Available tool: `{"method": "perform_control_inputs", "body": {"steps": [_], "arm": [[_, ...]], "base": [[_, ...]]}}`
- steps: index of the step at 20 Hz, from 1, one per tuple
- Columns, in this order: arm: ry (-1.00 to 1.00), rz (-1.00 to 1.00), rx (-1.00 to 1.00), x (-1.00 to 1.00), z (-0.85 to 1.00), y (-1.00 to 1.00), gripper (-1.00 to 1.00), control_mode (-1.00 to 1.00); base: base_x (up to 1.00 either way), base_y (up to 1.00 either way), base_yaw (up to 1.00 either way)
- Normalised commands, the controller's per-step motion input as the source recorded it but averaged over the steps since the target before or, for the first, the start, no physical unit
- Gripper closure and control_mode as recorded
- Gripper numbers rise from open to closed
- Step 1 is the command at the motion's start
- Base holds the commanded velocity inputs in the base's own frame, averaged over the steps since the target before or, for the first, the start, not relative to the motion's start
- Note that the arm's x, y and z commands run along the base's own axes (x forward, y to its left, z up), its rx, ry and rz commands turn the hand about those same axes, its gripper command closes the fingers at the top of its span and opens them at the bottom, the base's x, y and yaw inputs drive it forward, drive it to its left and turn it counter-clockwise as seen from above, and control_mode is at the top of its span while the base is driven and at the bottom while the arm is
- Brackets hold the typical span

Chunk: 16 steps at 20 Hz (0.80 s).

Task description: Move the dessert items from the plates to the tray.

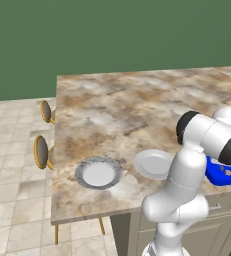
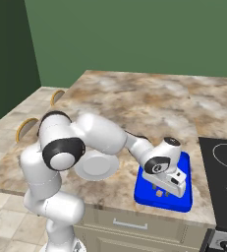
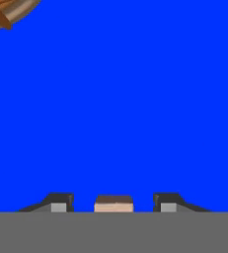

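A: Pincer (image 3: 113, 203) state?
B: Fingers spread over the bright blue rectangular tray (image 3: 135, 99); the small brownish blocky morsel (image 3: 114, 203) lies between them, untouched.
A: Donut?
B: The orange-brown glazed ring donut (image 3: 7, 12) is on the tray, well apart from the fingertips.

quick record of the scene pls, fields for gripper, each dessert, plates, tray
gripper: low over the tray, fingers apart, small morsel between them, not clamped
donut: on the tray
morsel: on the tray
plates: grey-rimmed plate and plain white plate, both empty
tray: blue, on the counter beside the stovetop
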Motion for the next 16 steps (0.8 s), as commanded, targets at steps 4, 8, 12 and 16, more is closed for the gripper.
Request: {"method": "perform_control_inputs", "body": {"steps": [4,8,12,16], "arm": [[0.00,0.00,0.00,0.00,0.00,0.00,-1.00,-1.00],[-0.05,0.00,0.00,-0.09,0.31,0.01,-1.00,-1.00],[-0.10,0.00,0.00,-0.18,0.54,0.39,-1.00,-1.00],[-0.10,0.00,0.00,-0.03,0.61,0.62,-1.00,-1.00]], "base": [[0.00,0.00,0.00],[0.00,0.00,0.00],[0.00,0.00,0.00],[0.00,0.00,0.00]]}}
